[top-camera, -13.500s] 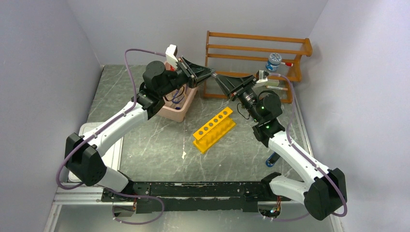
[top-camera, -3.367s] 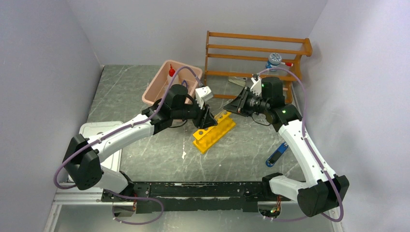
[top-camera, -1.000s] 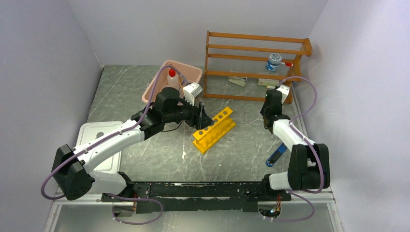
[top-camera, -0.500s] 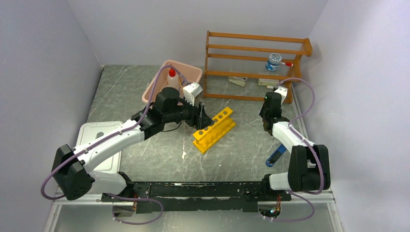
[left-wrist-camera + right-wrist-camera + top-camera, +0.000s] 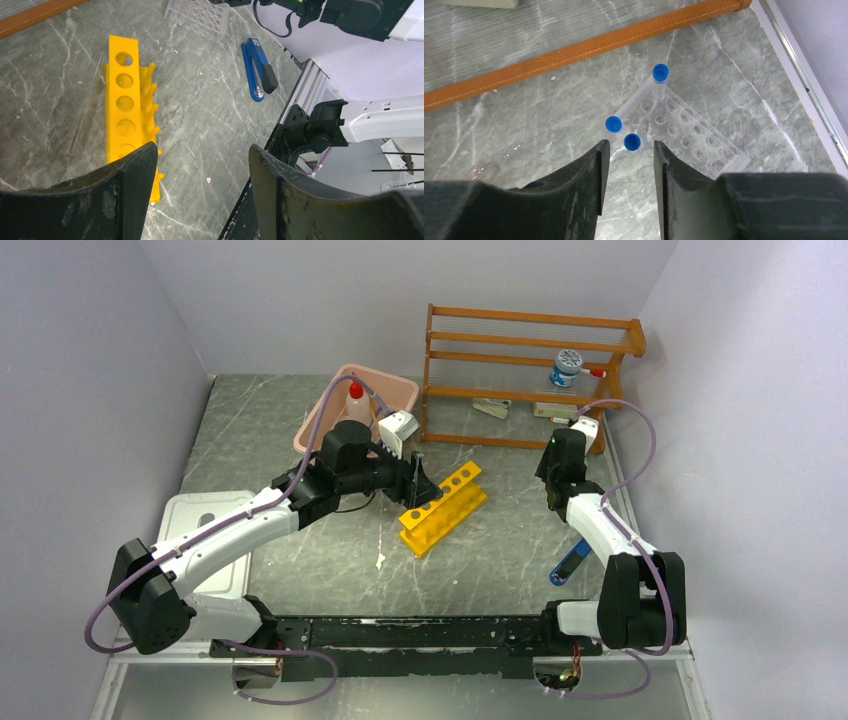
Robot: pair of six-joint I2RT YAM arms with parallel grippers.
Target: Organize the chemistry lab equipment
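— Starting big: layout, quick?
— Grey marbled table (image 5: 500,550). Wooden shelf rack (image 5: 530,370) at 1 o'clock, pink tub (image 5: 390,388) at 11, white lid (image 5: 195,508) at 8. Yellow holed rack (image 5: 443,507) sits near centre, askew.
— Grippers?
— Left gripper (image 5: 200,160) hovers at the yellow rack's 10 o'clock end, jaws wide apart, nothing between them. Right gripper (image 5: 629,150) points down at 3 o'clock, just in front of the shelf's bottom rail (image 5: 574,55).
— Right one clamped on anything?
— No. Its fingers (image 5: 591,170) are a narrow gap apart with nothing pinched. One blue cap sits at the mouth of that gap and seems to touch neither finger.
— Smaller stuff?
— Red-capped squeeze bottle (image 5: 355,398) stands in the tub. Clear well tray (image 5: 694,132) lies under the right gripper. Blue stapler (image 5: 260,70) lies at 5 o'clock, well apart.
— And the task thing?
— Blue-capped tubes (image 5: 631,142), three of them, at the tray's corner on the table's 3 o'clock side. One looks upright in a well. The other two also stand upright in wells.
— Step in hand, your call?
— Probably seating tubes in wells. To leave the upright ones, rise straight so a finger doesn't catch a cap. For a tube, grip mid-body, jaws across its length, not on the cap. The tray looks light and will likely slide, so no sideways shove. Stay off the rail at 12.
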